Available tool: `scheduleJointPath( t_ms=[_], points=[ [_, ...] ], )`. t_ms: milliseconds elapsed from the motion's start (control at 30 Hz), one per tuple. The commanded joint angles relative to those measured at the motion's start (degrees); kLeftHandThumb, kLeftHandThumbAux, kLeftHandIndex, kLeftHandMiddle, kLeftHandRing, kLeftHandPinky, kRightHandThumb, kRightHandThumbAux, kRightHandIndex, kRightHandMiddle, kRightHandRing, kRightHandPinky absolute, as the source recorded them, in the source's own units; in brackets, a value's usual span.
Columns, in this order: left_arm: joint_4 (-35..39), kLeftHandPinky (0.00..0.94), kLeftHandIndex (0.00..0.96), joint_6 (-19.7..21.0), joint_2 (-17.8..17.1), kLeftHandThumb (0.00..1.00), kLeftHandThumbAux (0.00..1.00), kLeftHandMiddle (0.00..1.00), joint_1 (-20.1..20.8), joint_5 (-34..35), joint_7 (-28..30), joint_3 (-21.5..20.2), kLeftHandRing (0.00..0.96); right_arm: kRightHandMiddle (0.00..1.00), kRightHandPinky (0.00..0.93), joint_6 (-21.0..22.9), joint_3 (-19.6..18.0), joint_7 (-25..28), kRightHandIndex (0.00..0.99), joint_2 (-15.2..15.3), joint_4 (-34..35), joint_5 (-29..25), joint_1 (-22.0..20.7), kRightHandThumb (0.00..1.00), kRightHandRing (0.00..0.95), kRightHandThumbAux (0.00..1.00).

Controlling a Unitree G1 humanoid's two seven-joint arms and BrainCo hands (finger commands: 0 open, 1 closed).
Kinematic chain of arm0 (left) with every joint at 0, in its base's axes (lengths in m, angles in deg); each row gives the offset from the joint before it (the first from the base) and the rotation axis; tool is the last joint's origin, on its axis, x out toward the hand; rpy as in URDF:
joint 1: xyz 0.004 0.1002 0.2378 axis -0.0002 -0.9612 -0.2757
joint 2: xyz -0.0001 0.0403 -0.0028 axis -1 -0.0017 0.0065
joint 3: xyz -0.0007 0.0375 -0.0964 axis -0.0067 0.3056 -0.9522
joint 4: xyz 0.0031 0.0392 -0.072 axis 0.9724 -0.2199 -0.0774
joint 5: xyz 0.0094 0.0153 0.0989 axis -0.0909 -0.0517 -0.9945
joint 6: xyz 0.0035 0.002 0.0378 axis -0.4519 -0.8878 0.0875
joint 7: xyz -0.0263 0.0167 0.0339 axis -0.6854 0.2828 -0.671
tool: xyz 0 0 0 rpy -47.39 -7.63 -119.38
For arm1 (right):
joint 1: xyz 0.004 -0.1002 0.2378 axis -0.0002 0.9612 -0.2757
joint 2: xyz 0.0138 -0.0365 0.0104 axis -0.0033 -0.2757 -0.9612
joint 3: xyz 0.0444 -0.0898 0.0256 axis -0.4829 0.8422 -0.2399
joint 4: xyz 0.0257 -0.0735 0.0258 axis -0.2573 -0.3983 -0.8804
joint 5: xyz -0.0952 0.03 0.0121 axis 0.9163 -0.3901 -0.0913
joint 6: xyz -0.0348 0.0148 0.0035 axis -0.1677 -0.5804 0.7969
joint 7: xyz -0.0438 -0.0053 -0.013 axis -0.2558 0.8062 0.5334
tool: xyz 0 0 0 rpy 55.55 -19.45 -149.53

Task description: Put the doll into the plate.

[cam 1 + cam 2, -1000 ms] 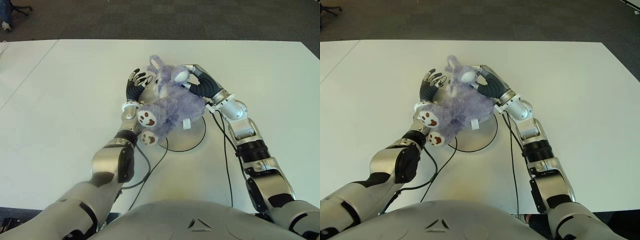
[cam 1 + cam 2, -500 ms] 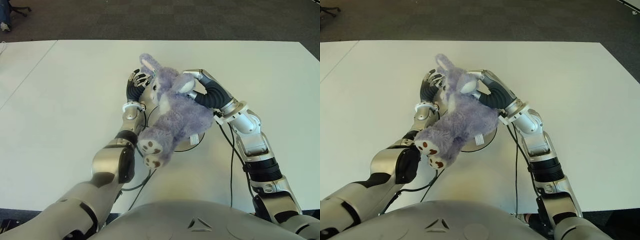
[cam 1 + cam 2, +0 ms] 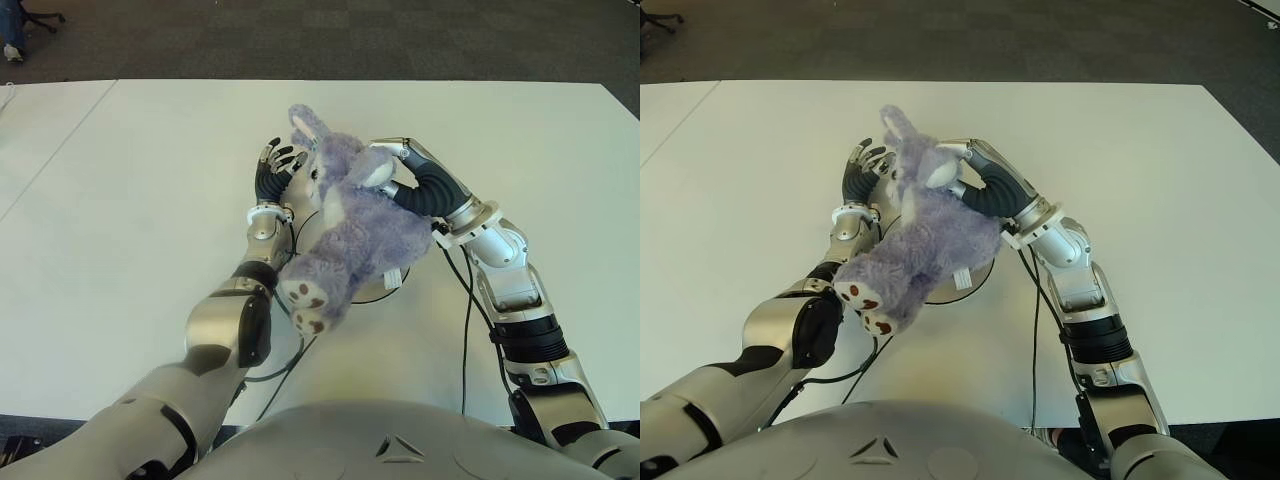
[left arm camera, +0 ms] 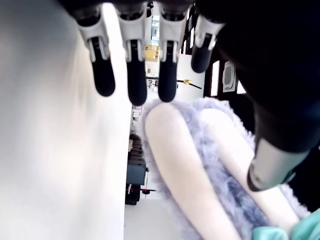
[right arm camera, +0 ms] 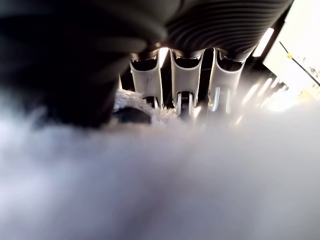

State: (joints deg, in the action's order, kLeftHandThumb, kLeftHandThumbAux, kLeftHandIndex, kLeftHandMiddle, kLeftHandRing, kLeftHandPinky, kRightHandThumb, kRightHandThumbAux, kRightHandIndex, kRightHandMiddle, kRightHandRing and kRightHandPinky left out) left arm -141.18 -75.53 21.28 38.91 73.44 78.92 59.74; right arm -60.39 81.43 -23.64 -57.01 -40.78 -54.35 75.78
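A purple plush doll (image 3: 350,225) with brown-padded white feet hangs tilted over a round plate (image 3: 370,295); its feet point toward me, past the plate's near-left rim. My right hand (image 3: 398,172) is shut on the doll's head from the right; the right wrist view shows its fingers (image 5: 185,85) curled over fur. Left of the head is my left hand (image 3: 277,162), fingers (image 4: 132,75) spread and holding nothing, with the doll's ear (image 4: 190,165) just beside them. Most of the plate is hidden under the doll.
The white table (image 3: 120,200) stretches wide on both sides of the plate. Black cables (image 3: 465,330) run along my right arm and from the left wrist toward my body. Dark carpet (image 3: 330,40) lies beyond the table's far edge.
The doll swung round under my right hand, its feet going from the left of the plate toward me. My left hand's fingers stayed off it and spread.
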Motion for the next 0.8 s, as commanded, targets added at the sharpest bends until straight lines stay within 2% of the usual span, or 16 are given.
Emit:
scheduleJointPath(
  t_ms=[33,300,633,767,800],
  points=[
    [-4.91,0.282,0.158,5.24,1.45,0.017,0.717,0.265,-7.06,0.15,-1.34,0.09,0.279,0.565,0.699,0.25,-0.09,0.75,0.378,0.19,0.94,-1.12,0.22,0.832,0.67,0.687],
    [-4.86,0.29,0.171,5.14,1.48,0.0,0.726,0.271,-6.96,-0.14,-1.24,0.39,0.29,0.557,0.685,1.18,-0.05,2.04,0.377,0.78,1.54,-1.68,1.37,0.832,0.646,0.686],
    [-5.0,0.304,0.169,6.85,1.24,0.0,0.737,0.275,-6.57,0.5,-0.26,-0.09,0.305,0.563,0.728,1.08,0.55,3.34,0.378,1.26,-0.45,-1.97,2.45,0.833,0.668,0.686],
    [-5.1,0.308,0.161,7.8,1.14,0.0,0.737,0.279,-6.39,0.72,0.02,-0.32,0.305,0.562,0.722,2.64,1.18,4.69,0.38,1.95,-0.5,-1.34,2.69,0.834,0.666,0.685],
    [-5.14,0.307,0.159,8.07,1.11,0.0,0.735,0.279,-6.35,0.8,0.11,-0.41,0.305,0.558,0.667,3.02,1.35,5.03,0.378,2.1,-0.52,-1.19,2.77,0.834,0.634,0.684]
  ],
)
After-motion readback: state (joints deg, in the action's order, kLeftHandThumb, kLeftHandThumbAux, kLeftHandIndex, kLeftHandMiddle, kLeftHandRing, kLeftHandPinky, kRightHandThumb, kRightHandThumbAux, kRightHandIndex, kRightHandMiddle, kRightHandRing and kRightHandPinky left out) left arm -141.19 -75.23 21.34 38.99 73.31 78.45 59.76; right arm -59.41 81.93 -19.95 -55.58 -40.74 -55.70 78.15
